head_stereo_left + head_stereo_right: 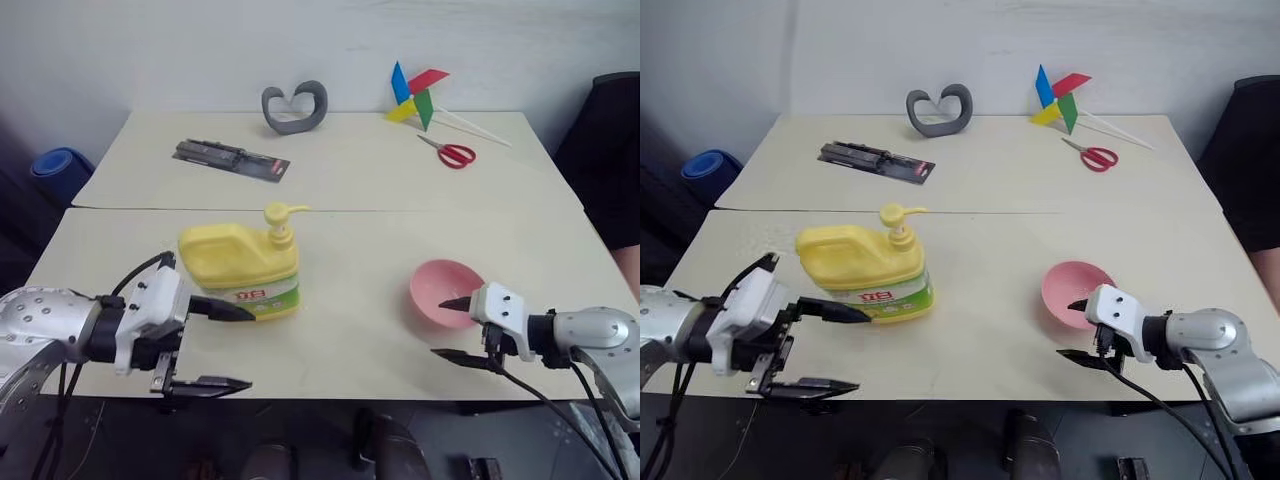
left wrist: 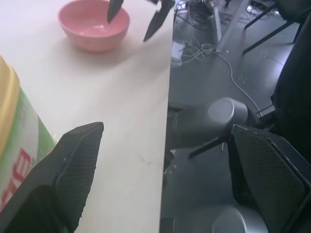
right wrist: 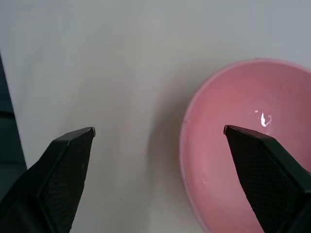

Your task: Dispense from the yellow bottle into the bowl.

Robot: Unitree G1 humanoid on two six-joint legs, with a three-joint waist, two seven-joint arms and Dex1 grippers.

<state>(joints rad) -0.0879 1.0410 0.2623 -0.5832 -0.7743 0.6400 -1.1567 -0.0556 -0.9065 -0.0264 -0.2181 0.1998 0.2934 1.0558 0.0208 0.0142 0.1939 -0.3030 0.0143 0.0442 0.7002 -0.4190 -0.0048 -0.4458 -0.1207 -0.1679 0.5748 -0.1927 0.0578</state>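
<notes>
A: Yellow bottle [image 1: 243, 268] upright on the near half of the table [image 1: 350, 330], left of centre. Pump top pointing right, green-and-white label with red lettering facing the front edge.

B: Bowl?

A: Pink bowl [image 1: 446, 292] on the same near half, right side, well apart from the bottle. Nothing visible inside.

B: Left gripper?

A: Left gripper [image 1: 220, 345] at the front-left edge, just beside the bottle's lower front corner. Fingers spread wide, nothing between them. Upper fingertip [image 1: 240, 312] over the label area; touching or just in front, can't tell. Lower finger past the table edge. Same in the left wrist view: one finger over the tabletop next to the label, the other over the floor.

B: Right gripper?

A: Right gripper [image 1: 446, 328] at the front-right, pointing left. Jaws apart, empty. One fingertip [image 1: 455, 302] overlapping the bowl's near rim, the other lower, over bare table near the front edge. Right wrist view: one finger over the bowl's inside, the other over bare table, rim between them. Contact with the bowl, can't tell.

B: Other stuff?

A: Far half of the table: grey curved object [image 1: 295, 108], dark flat package [image 1: 231, 160], colourful pinwheel [image 1: 417, 100], red-handled scissors [image 1: 449, 152]. Blue object [image 1: 58, 170] on the floor, far left. Cables [image 2: 204, 48] on the floor under the table edge in the left wrist view.
</notes>
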